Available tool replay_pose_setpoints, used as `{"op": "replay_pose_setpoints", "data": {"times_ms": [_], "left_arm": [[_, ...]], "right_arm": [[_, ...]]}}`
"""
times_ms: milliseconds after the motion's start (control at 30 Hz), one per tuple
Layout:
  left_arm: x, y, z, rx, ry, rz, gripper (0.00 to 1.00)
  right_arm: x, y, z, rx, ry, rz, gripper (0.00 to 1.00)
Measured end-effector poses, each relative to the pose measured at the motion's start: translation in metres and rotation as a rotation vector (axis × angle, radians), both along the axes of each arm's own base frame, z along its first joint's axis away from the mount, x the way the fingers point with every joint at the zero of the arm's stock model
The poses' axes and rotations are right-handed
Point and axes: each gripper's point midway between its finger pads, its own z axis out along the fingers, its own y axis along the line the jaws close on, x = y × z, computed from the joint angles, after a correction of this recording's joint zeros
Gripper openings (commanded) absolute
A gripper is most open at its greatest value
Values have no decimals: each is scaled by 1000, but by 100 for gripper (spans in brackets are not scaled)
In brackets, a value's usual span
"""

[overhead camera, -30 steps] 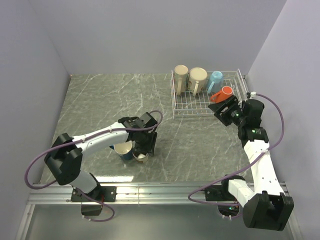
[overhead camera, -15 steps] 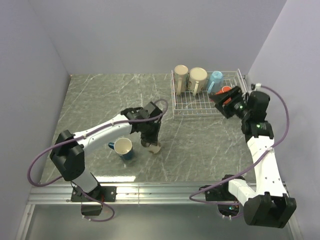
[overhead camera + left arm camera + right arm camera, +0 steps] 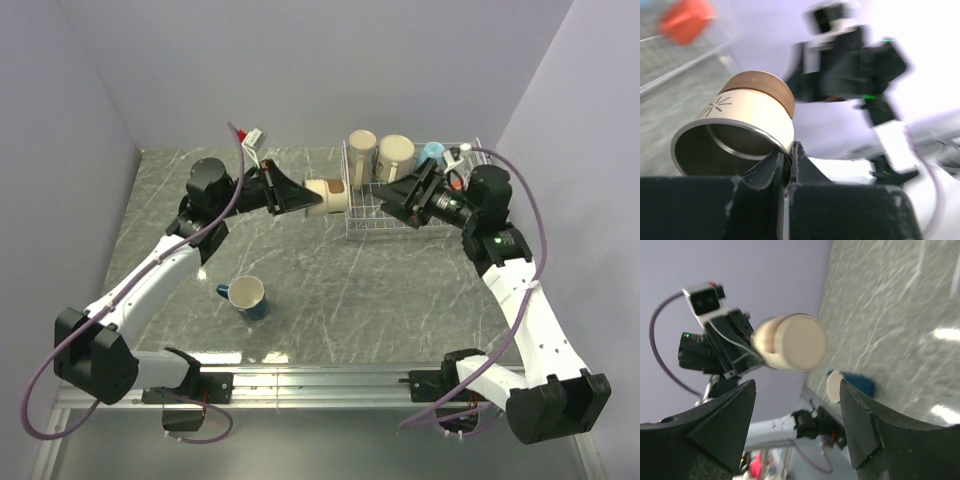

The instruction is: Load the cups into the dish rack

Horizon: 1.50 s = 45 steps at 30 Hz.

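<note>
Top view, from the left: a blue mug (image 3: 247, 297) stands upright on the bench (image 3: 330, 290), mouth up, handle to the left, well apart from both hands. Up and to its right, the left hand (image 3: 303, 195) holds the small cup (image 3: 328, 196) in the air, on its side, with the brown base pointing right and the mouth facing back toward the wrist. The left wrist view shows the two fingers (image 3: 771, 167) pressed together on the cup's rim, pinching the wall at the near right of the mouth. The cup hangs just left of the rack's (image 3: 372, 222) left edge and is not inside it.

In the rack, along the far side, stand a cream mug (image 3: 362, 152), a second pale mug (image 3: 396, 158) and a light blue mug (image 3: 432, 152). An orange mug (image 3: 687, 20) shows only as a blur over the wire.

Over the rack's near right part is the right hand (image 3: 400, 192), pointing left at the cup. Its fingers (image 3: 725, 425) are spread wide and hold nothing. In the right wrist view the cup's base sits between and beyond them, clearly apart.
</note>
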Motion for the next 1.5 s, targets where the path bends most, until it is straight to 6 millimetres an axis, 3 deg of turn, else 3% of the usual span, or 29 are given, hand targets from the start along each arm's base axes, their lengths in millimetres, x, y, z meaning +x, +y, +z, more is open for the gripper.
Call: {"op": "replay_pose_setpoints", "data": {"times_ms": [100, 267, 467, 700, 867, 1067, 1267, 1500], "left_arm": [[-13, -7, 22, -151, -31, -100, 0], [-20, -13, 30, -272, -12, -191, 0], [-25, -9, 43, -331, -43, -213, 0], [-28, -6, 40, -365, -43, -210, 0], [-28, -3, 42, -394, -50, -195, 0], [-26, -4, 44, -376, -77, -189, 0], [-25, -7, 49, -281, -141, -181, 0], [-20, -6, 43, -158, -210, -104, 1]], "right_arm": [[-8, 17, -8, 34, 39, 52, 77], [-5, 36, -3, 78, 47, 100, 79], [3, 45, 7, 126, 39, 112, 80], [1, 55, 34, 271, -19, 150, 83], [3, 57, 37, 357, 8, 159, 86], [5, 60, 36, 359, 20, 166, 87], [12, 76, 26, 286, 69, 189, 88], [-10, 96, 18, 228, 138, 306, 88]]}}
